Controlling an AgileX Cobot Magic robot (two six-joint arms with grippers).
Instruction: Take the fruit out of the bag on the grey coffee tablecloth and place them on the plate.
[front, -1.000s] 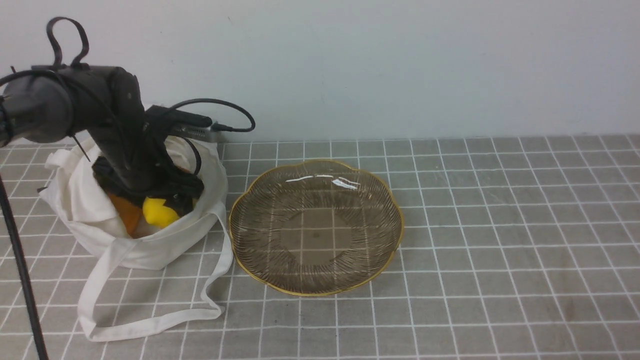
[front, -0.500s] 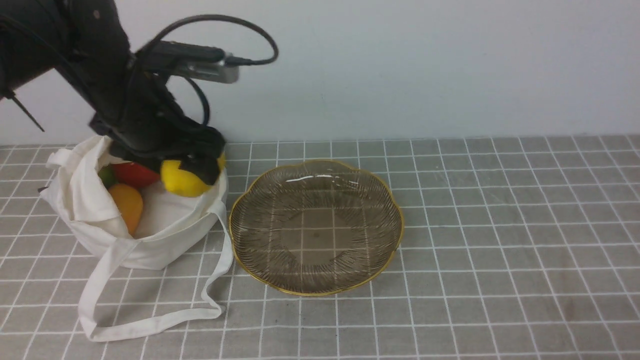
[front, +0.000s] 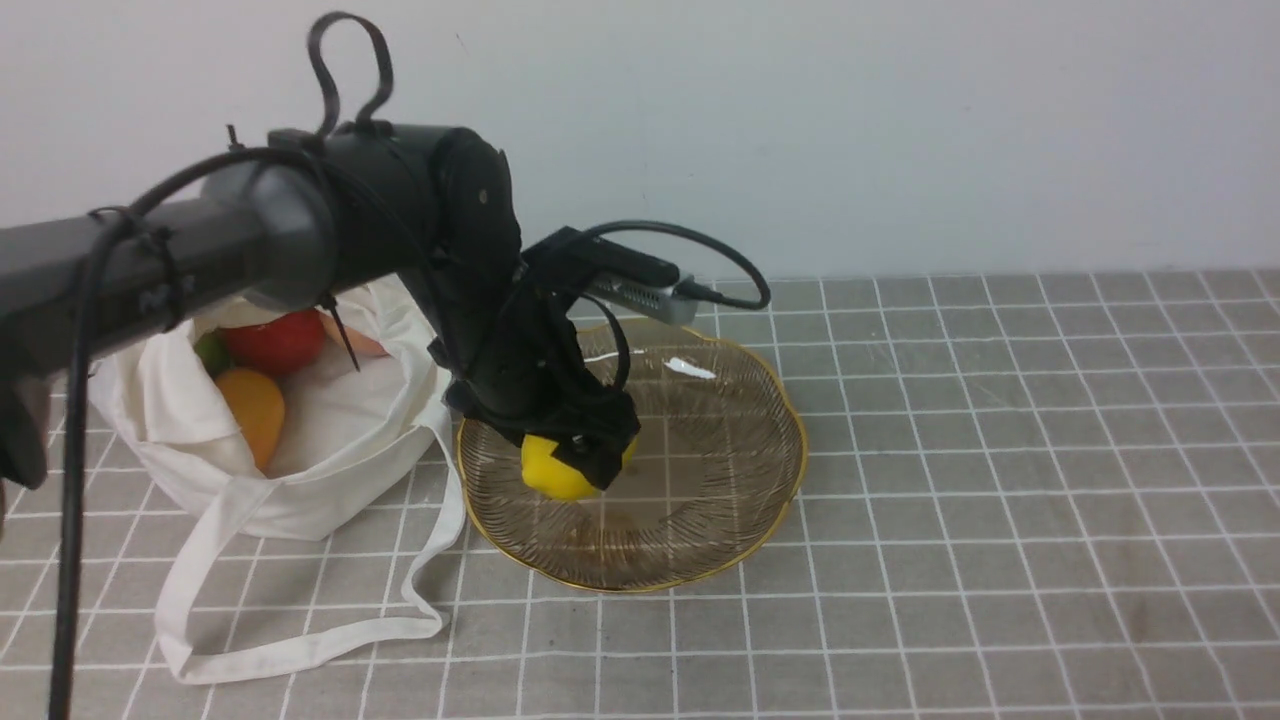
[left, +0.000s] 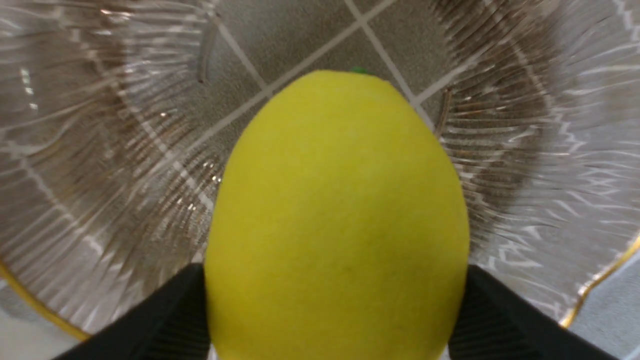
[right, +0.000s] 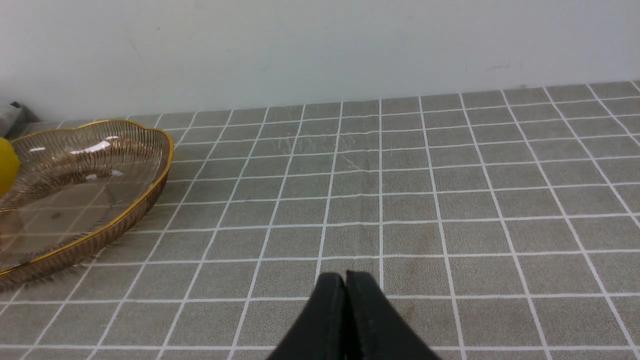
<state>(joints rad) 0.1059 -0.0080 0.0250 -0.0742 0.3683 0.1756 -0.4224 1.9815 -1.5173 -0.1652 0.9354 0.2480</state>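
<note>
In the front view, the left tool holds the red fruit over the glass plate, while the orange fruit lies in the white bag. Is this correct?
Not quite: the left tool holds the yellow lemon, not the red fruit, as the left wrist view shows. The rest is right.

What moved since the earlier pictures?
The robot's black left gripper carried the bright yellow lemon right, from the cream-white cloth bag to over the brownish glass plate. It still holds the lemon. The bag and plate stayed put.
</note>
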